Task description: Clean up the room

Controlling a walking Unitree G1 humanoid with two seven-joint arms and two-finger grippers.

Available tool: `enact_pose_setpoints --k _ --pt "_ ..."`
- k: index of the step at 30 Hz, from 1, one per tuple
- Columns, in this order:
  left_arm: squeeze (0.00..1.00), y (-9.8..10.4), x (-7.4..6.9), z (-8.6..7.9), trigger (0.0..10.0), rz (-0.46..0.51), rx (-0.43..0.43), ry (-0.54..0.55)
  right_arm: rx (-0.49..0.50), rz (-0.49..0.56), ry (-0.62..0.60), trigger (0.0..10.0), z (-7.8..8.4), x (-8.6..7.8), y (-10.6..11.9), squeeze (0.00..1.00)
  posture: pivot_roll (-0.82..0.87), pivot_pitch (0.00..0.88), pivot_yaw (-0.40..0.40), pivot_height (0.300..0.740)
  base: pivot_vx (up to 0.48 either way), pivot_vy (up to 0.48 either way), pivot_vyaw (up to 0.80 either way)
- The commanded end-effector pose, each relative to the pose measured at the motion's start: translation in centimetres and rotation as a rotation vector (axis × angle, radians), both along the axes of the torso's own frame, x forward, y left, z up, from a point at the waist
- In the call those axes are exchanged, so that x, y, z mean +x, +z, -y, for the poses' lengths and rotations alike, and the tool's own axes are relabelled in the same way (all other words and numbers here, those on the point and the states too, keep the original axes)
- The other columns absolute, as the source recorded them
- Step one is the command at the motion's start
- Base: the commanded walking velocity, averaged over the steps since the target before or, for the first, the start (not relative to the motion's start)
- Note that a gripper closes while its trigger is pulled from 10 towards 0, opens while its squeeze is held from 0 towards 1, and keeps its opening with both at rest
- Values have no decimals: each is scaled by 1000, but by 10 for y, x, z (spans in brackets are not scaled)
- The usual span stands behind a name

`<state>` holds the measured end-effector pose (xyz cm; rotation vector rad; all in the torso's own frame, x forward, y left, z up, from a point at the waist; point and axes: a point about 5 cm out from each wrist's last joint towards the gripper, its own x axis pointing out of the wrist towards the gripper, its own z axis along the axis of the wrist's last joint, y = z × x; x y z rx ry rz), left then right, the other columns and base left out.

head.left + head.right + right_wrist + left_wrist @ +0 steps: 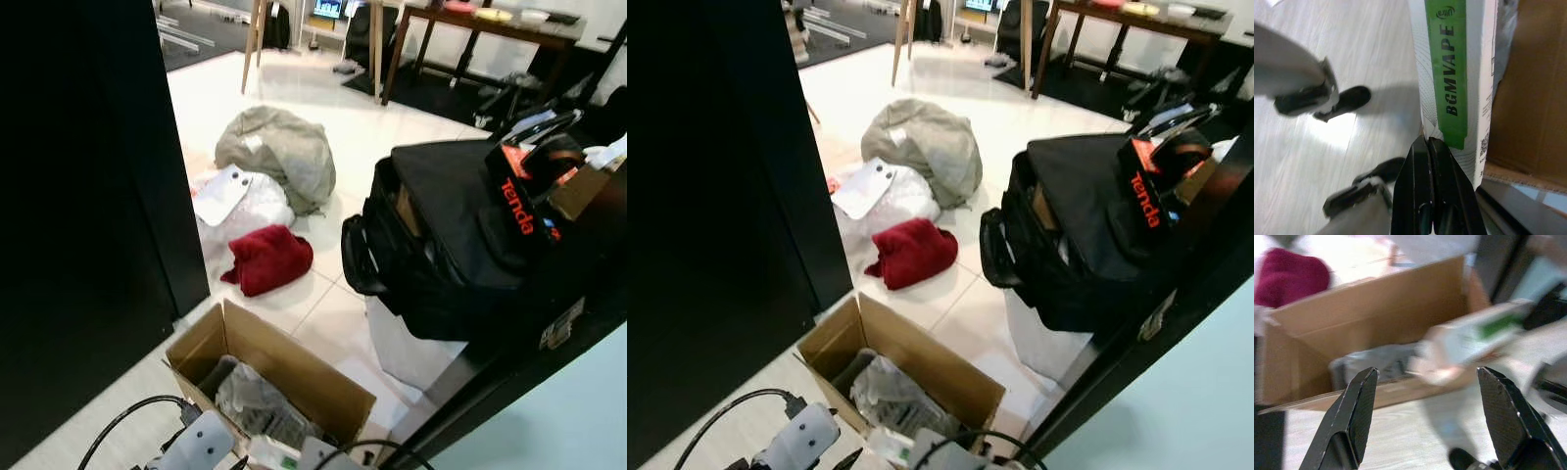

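The right gripper [1427,142] pinched only the edge of a white-and-green packet [1454,73] above the near cardboard box [269,377]; so thin a hold could let it slip onto the floor. The left gripper [1425,382] hung released nearby.

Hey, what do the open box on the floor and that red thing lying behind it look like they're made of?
The box looks like plain brown cardboard, matte, with raw flap edges and creased folds. The red thing seems to be soft cloth, perhaps fleece or knit, since it lies crumpled in loose folds with a fuzzy, unshiny surface; the exact fabric is hard to tell.
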<state>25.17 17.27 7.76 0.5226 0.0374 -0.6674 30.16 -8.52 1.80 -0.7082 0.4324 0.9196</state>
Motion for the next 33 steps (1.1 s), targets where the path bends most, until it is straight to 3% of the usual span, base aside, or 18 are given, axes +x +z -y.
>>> enact_pose_setpoints --k 1,7,24,25,26,27,31,32,33 --pt "0 -8 -15 0 10000 -56 15 -75 21 -27 -23 10000 -5 -4 -5 0 71 424 -67 740 0 0 0" --pt "0 -11 -24 -3 10000 -97 23 -114 13 -3 2 10000 -15 1 1 0 78 422 -68 740 0 0 0" --pt "0 -7 -24 -10 10000 -99 42 -122 -20 14 33 10000 -21 7 7 24 87 413 -73 740 0 0 0" --pt "0 -7 -24 -10 10000 -99 42 -123 -16 17 23 10000 -20 8 8 286 89 413 -74 740 0 0 0" --pt "0 -7 -24 -10 10000 -99 42 -123 -16 17 23 10000 -20 8 8 286 89 413 -74 740 0 0 0" --pt "0 -7 -24 -9 10000 -99 42 -124 -4 18 8 10000 -21 10 9 725 91 414 -74 740 0 0 0" --pt "0 -7 -24 -9 10000 -99 43 -124 10 19 -9 10000 -21 11 10 725 91 414 -74 740 0 0 0" --pt "0 -7 -24 -9 10000 -99 42 -122 9 31 -13 10000 -21 12 11 1000 90 414 -73 740 0 0 0" --pt "0 -7 -24 -9 10000 -99 40 -120 3 50 -17 10000 -22 13 12 0 88 414 -73 740 0 0 0"
